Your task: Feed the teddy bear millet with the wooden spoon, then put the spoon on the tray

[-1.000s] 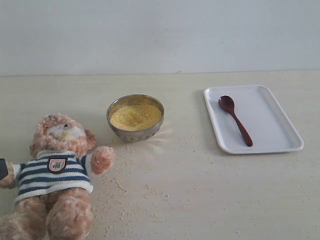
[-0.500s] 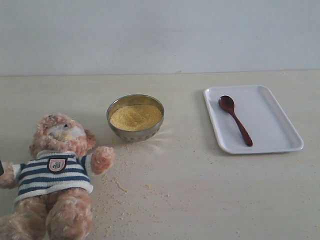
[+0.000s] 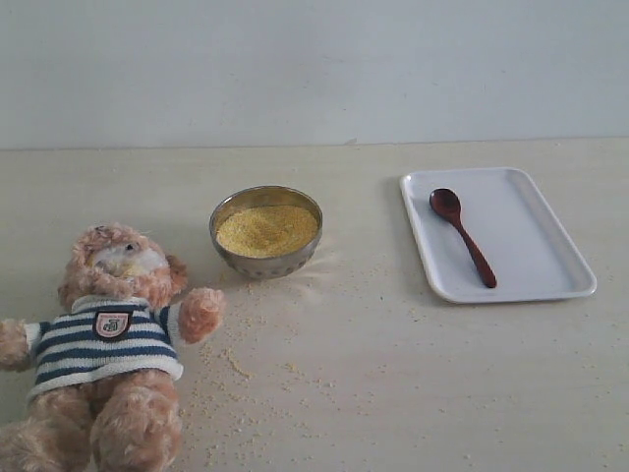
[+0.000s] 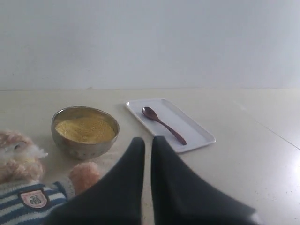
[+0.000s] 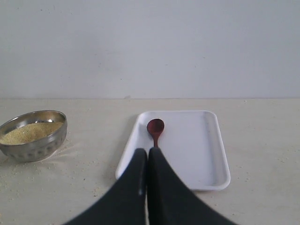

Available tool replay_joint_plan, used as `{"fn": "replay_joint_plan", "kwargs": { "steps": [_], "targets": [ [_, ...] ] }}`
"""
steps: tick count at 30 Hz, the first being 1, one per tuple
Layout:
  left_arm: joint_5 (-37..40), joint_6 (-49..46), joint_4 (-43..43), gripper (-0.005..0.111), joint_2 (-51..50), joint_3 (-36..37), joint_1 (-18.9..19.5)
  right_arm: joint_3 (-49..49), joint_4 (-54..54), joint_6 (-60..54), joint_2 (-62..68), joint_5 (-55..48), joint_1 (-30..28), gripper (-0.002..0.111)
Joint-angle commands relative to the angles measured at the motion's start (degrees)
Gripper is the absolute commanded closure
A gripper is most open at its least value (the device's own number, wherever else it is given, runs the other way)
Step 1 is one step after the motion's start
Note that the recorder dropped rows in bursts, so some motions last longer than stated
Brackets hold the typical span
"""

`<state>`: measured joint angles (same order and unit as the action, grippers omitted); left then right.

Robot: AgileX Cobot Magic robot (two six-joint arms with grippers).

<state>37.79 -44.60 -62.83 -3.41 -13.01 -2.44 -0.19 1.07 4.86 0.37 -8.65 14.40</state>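
The teddy bear (image 3: 108,339) lies on its back at the front left of the table, with one paw (image 4: 84,173) showing in the left wrist view. The metal bowl (image 3: 228,258) of millet (image 3: 266,229) stands at the middle. On the white tray (image 3: 536,261) at the right rests the wooden spoon (image 3: 462,236), its bowl end toward the wall. Neither gripper shows in the exterior view. My left gripper (image 4: 147,139) is slightly open and empty, above the bear's side. The right gripper (image 5: 147,150) is shut and empty in front of the tray (image 5: 197,150); its fingers hide the handle of the spoon (image 5: 155,127).
Scattered millet crumbs (image 3: 246,369) lie on the table between the bear and the bowl. A plain wall (image 3: 314,69) runs behind the table. The bowl (image 5: 33,140) stands off to one side of the tray in the right wrist view.
A dark gripper tip at the left edge of the exterior view, beside the bear's arm, has drawn back out of the picture. Bear, bowl, spoon and tray have not moved.
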Motion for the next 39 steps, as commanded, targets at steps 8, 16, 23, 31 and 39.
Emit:
{"fn": "replay_joint_plan", "kwargs": {
  "steps": [8,16,23,31,39],
  "targets": [
    [-4.60,0.06,-0.75,0.102,3.41,10.49,-0.91,0.19,-0.04,-0.26,-0.37,0.31,-0.08,0.108],
    [-5.38,0.06,0.76,0.102,3.41,13.01,-0.91,0.19,-0.04,-0.26,-0.37,0.31,-0.08,0.108],
    [-10.12,0.06,1.82,0.102,3.41,13.01,-0.91,0.19,-0.04,-0.26,-0.37,0.31,-0.08,0.108],
    [-25.60,5.90,17.92,0.102,3.41,13.01,-0.91,0.19,-0.04,-0.26,-0.37,0.31,-0.08,0.108],
    [-29.20,41.21,48.94,0.102,3.41,13.01,-0.91,0.19,-0.04,-0.26,-0.37,0.31,-0.08,0.108]
  ]
}}
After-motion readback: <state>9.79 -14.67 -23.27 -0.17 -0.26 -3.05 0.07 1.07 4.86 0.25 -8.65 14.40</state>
